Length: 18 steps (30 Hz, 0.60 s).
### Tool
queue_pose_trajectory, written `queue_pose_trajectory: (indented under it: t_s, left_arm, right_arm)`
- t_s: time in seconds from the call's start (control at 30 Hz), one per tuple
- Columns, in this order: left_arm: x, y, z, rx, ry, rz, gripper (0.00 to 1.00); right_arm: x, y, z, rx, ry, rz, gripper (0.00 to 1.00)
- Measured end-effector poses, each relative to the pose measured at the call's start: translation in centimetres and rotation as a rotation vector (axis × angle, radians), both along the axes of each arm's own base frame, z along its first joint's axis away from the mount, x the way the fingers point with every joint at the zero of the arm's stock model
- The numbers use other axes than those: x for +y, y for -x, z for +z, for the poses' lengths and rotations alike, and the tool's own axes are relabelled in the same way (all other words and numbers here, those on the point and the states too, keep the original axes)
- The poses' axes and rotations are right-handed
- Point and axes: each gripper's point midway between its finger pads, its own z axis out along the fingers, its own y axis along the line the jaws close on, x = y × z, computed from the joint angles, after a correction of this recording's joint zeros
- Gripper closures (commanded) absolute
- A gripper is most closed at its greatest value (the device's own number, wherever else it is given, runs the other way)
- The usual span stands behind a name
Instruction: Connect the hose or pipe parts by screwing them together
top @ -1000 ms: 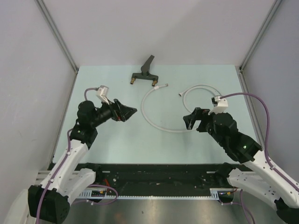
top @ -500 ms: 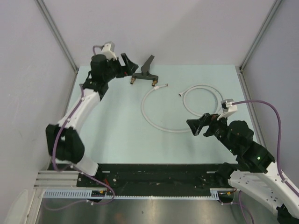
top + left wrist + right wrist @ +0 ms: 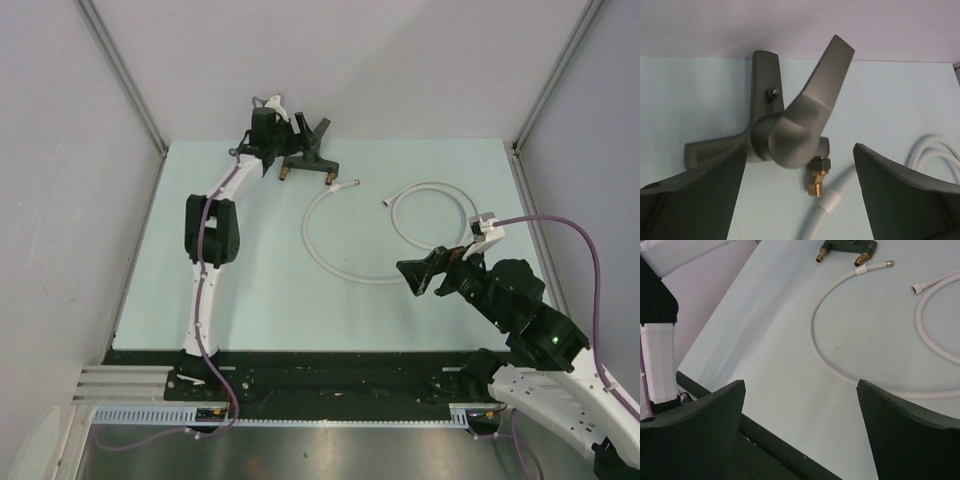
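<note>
The dark grey T-shaped tap fitting [image 3: 308,158] lies at the table's far edge with its lever raised. In the left wrist view the fitting [image 3: 790,135] fills the middle, one brass end [image 3: 817,182] pointing towards me. My left gripper [image 3: 292,140] is stretched out to it and stands open [image 3: 800,147], its jaws either side of the fitting's body without touching it. The white hose [image 3: 345,262] curls in two loops mid-table, one silvery end [image 3: 352,183] close to the fitting. My right gripper [image 3: 420,275] hangs open and empty [image 3: 801,382] just near of the hose [image 3: 825,347].
Grey walls with metal corner posts [image 3: 125,80] close in the table at the back and sides. A black rail [image 3: 330,370] runs along the near edge. The left arm's white links [image 3: 660,355] show at the right wrist view's left.
The left arm has swung from the near left out to the far edge and now has its open jaws at the tap fitting. The right gripper drew back slightly, then held still.
</note>
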Motion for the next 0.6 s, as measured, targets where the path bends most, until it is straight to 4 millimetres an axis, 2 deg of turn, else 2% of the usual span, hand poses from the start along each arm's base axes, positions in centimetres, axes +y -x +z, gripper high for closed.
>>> queue_pose_trajectory:
  t_s: [0.13, 0.3, 0.43, 0.6]
  left_arm:
    - [-0.7, -2.6, -1.7, -0.023, 0.015, -0.001, 0.08]
    - [-1.1, -3.9, -2.4, -0.057, 0.027, -0.004, 0.12]
    - [-1.6, -4.5, -1.4, -0.122, 0.065, -0.019, 0.19]
    - [-3.2, -4.6, 0.4, -0.206, 0.107, -0.074, 0.21]
  right_arm:
    - [0.5, -0.5, -0.7, 0.021, 0.021, -0.001, 0.0]
    - [1.2, -1.3, -1.4, 0.042, 0.048, 0.002, 0.0]
    - [1.8, -1.8, -1.5, 0.042, 0.051, 0.008, 0.0]
    - [2.1, -2.2, -1.4, 0.033, 0.054, 0.01, 0.0]
